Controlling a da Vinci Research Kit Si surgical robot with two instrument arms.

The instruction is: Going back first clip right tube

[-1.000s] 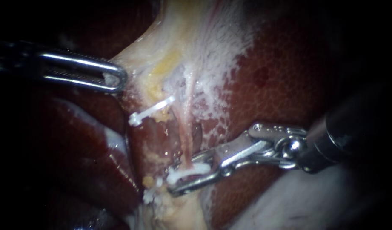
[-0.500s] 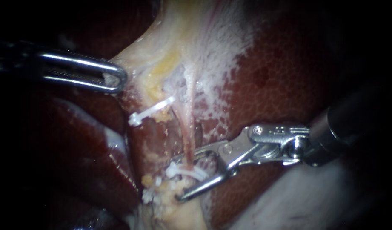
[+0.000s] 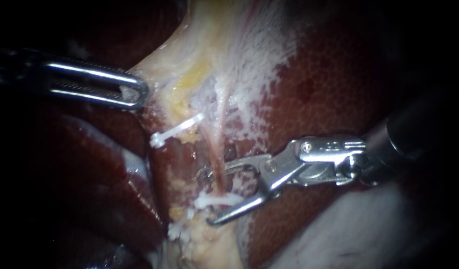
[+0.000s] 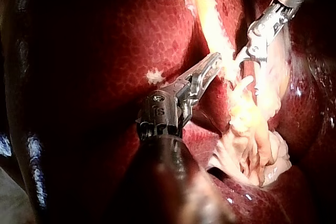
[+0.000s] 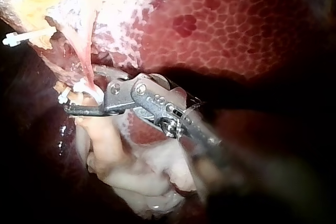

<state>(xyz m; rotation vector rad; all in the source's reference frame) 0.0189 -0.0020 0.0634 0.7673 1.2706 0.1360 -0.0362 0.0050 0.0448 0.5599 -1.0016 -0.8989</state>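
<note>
Opened off the clip (image 3: 218, 200), the right instrument (image 3: 206, 197) gapes around the tube (image 3: 217, 154) on wet liver (image 3: 329, 84); left instrument (image 3: 134, 92) pinches pale tissue (image 3: 189, 55).

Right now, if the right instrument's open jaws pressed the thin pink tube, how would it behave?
Probably floppy: the tube is a thin strand, apt to bend. Likely slippery, since tissue around it glistens. Possibly fragile where the clip pinches it.
</note>
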